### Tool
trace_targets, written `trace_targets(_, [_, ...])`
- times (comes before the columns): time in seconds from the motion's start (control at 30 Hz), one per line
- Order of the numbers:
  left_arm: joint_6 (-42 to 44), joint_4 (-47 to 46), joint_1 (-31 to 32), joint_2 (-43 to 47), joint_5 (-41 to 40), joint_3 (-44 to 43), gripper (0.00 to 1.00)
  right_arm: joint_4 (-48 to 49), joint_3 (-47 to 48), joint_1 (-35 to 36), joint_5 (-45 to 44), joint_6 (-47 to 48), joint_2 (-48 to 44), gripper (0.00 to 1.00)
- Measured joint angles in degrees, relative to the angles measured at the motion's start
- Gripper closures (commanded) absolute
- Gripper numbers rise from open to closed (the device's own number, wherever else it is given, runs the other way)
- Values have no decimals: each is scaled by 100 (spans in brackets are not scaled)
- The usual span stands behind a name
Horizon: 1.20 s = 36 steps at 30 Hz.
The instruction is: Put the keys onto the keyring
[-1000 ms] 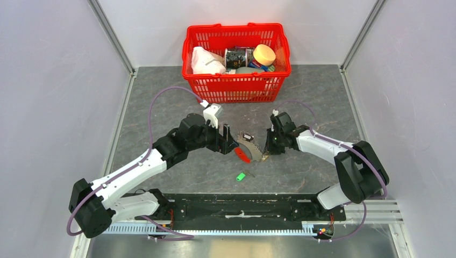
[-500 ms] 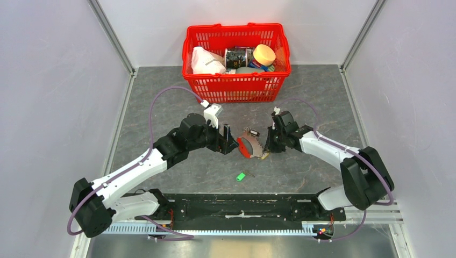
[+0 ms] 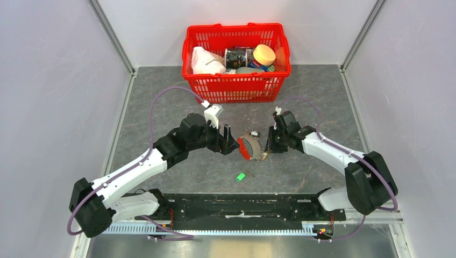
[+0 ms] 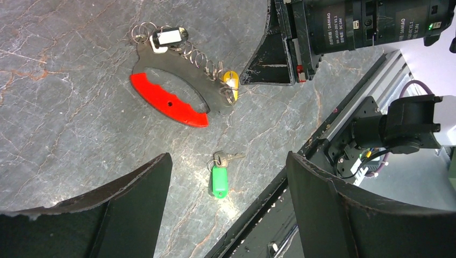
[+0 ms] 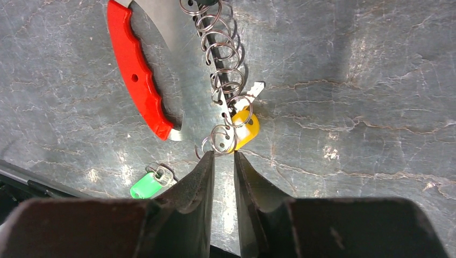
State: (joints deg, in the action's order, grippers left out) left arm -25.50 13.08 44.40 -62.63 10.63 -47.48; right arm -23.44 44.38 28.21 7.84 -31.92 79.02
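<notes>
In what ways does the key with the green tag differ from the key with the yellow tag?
The green-tag key lies alone on the table, apart from the keyring; the yellow-tag key touches the keyring's last rings, seemingly hooked on. The green tag is oblong, the yellow rounder. The yellow-tag key sits just ahead of the right end effector; the green-tag key lies off to its side. Both are small tagged keys lying flat.

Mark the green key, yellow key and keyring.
green key (image 4: 219,181), left wrist view, on its green head.
yellow key (image 5: 246,129), right wrist view, on its yellow head.
keyring (image 4: 153,95), left wrist view, on its red grip.
</notes>
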Motion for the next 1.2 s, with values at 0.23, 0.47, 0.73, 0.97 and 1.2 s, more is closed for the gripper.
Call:
trace_targets(0.23, [-2, 2, 0, 0, 11, 0, 16, -11, -26, 0, 101, -57, -136, 69])
trace_targets(0.47, [-17, -2, -2, -57, 39, 0, 16, -68, -111, 7, 184, -85, -393, 68])
trace_targets(0.73, [-46, -33, 0, -61, 52, 0, 16, -197, -214, 518, 111, -81, -398, 66])
trace_targets(0.97, [-59, -42, -2, -46, 52, 13, 16, -385, -136, 1086, -273, -57, -382, 63])
trace_targets(1.2, [-90, -83, 0, 151, 48, 140, 16, -404, 46, 1349, -861, -107, -87, 62])
